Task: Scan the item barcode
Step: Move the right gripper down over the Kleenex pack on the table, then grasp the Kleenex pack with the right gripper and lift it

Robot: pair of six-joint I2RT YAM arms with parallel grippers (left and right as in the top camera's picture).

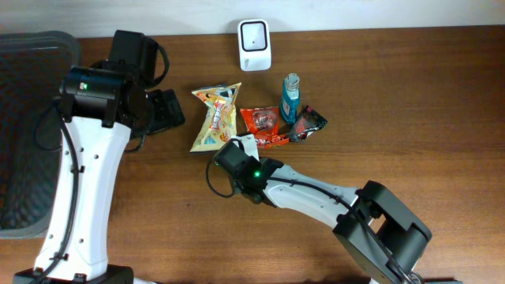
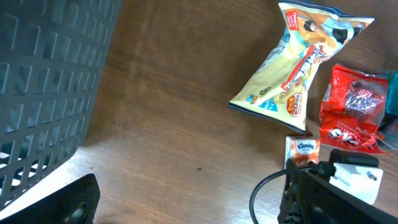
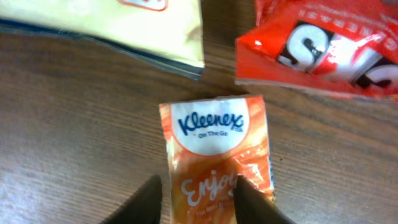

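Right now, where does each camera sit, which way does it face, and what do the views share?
Overhead: above the table, facing straight down; left arm and right arm both show.
Left wrist: on the left arm, looking across the wood at the yellow snack bag, basket alongside; both own fingers show.
Right wrist: on the right arm, facing down at the Kleenex pack; its two fingers show.
Shared: yellow snack bag, Kleenex pack and red packet appear in both wrist views.
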